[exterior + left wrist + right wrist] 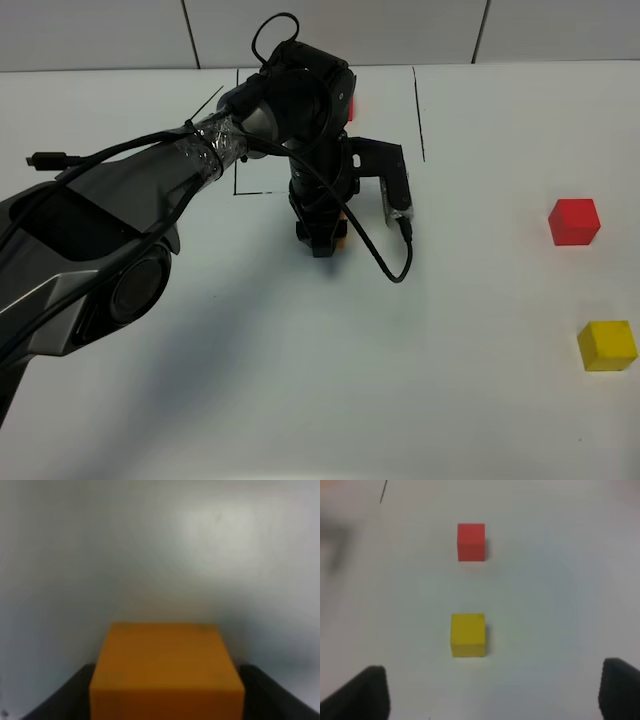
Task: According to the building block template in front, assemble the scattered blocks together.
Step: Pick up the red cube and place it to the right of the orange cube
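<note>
My left gripper (323,238) stands on the table in the middle, its jaws closed on the orange block (343,236). In the left wrist view the orange block (166,670) fills the gap between the two dark fingers (65,697). The red block (574,220) and the yellow block (607,345) lie apart at the right; they also show in the right wrist view as the red block (471,541) and the yellow block (468,634). My right gripper (497,672) is open and empty, hovering short of the yellow block. The template is mostly hidden behind the left arm; only a red part (350,108) shows.
Thin black drawn lines (419,115) frame the template area at the back of the white table (300,400). The left arm (110,230) stretches across the left half. A cable loop (390,270) hangs beside the left gripper.
</note>
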{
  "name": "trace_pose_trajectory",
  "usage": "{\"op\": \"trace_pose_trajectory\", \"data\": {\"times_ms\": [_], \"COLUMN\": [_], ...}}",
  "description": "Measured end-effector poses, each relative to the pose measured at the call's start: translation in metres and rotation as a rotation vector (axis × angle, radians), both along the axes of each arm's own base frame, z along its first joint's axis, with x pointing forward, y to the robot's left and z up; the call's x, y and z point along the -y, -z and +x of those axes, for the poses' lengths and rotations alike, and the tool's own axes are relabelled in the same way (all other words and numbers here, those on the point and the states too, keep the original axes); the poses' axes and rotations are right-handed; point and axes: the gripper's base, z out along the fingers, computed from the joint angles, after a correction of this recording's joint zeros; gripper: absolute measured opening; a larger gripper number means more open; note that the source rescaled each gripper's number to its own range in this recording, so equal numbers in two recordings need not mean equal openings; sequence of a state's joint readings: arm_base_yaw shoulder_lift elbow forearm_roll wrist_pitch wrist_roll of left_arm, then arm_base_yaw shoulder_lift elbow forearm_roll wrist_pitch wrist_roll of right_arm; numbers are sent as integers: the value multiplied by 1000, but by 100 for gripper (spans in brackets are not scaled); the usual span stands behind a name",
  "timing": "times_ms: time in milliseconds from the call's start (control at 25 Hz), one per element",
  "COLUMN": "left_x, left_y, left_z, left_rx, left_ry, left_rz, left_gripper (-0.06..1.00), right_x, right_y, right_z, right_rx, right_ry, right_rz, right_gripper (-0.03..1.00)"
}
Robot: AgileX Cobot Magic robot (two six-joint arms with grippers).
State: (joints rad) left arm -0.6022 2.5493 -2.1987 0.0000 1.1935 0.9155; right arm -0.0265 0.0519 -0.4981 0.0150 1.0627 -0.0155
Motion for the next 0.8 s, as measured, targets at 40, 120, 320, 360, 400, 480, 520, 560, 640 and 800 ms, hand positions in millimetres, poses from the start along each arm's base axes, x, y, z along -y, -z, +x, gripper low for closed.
{"op": "trace_pose_trajectory", "data": {"times_ms": [40,120,320,360,400,480,520,560,640,800], "left_x": [0,0,0,-1,-1,-2,-2,-3,-9,-24], "left_y": [-2,-6,-35,-41,-49,-63,-68,-74,-85,-103], "left_z": [0,0,0,-1,-1,-2,-2,-3,-1,5], "left_rx": [2,10,57,66,78,100,107,116,146,212], "left_ry": [-8,-16,-26,-35,-45,-80,-102,-119,-160,-262], "left_rz": [-2,-7,-40,-47,-57,-75,-82,-90,-87,-66], "left_gripper": [46,62,80,81,81,82,83,83,83,83], "right_x": [0,0,0,0,0,0,0,0,0,0], "right_y": [0,0,0,0,0,0,0,0,0,0], "right_z": [0,0,0,0,0,0,0,0,0,0], "right_rx": [0,0,0,0,0,0,0,0,0,0], "right_ry": [0,0,0,0,0,0,0,0,0,0], "right_rz": [0,0,0,0,0,0,0,0,0,0], "right_gripper": [74,74,74,74,74,74,74,74,74,74]}}
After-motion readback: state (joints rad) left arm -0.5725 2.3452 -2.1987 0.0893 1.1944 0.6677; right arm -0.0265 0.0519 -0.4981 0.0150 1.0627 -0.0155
